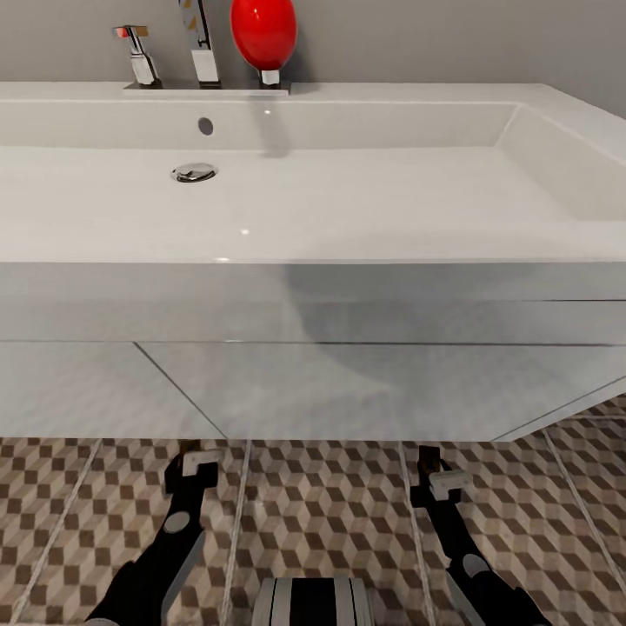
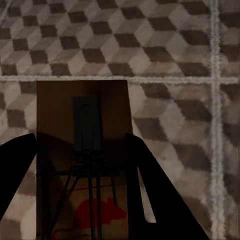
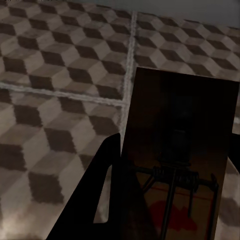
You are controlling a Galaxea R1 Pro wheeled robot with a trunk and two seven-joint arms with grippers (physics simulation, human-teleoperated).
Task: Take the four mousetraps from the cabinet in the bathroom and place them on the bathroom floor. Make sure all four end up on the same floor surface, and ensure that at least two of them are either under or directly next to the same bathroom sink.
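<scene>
Below the bathroom sink [image 1: 348, 217], each hand [image 1: 193, 465] [image 1: 439, 476] grips a mousetrap [image 2: 82, 150] [image 3: 180, 160].

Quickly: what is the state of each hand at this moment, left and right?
Left hand: closed on a mousetrap, above the bathroom floor.
Right hand: closed on a second mousetrap.

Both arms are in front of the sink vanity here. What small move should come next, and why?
Probably lower both grippers and release. Each wrist view shows a mousetrap between dark fingers above the tiled floor, and the head view puts the left gripper and right gripper below the sink.
</scene>
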